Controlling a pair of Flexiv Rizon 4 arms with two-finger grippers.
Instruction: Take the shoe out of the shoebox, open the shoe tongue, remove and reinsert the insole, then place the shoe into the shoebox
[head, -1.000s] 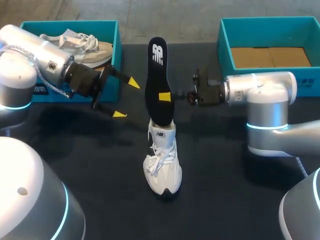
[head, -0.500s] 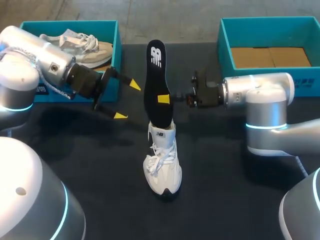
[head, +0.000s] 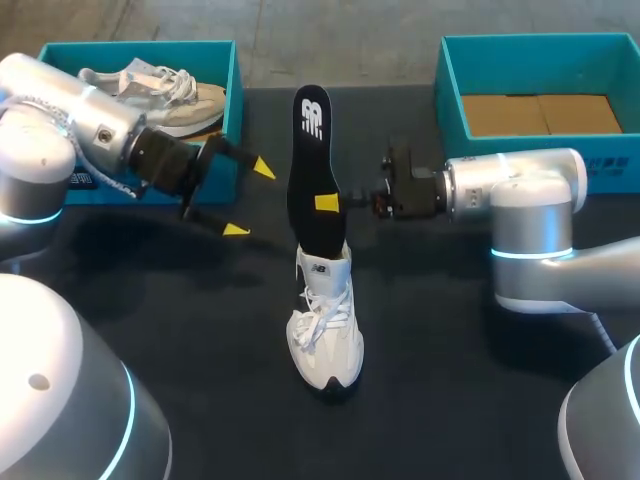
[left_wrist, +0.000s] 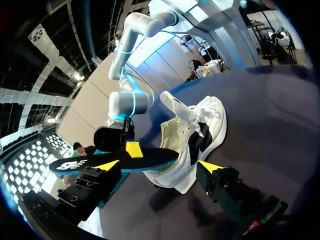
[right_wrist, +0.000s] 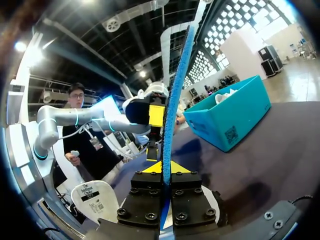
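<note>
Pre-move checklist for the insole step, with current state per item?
1. Right gripper shut on the insole: ok, a finger on each face.
2. Insole's lower end in the shoe opening: ok.
3. Left gripper open and apart from the insole: ok.
4. Shoe braced: not ok, it stands free on the table and nothing holds it.
5. Right shoebox has room for the shoe: ok, only cardboard inside.
</note>
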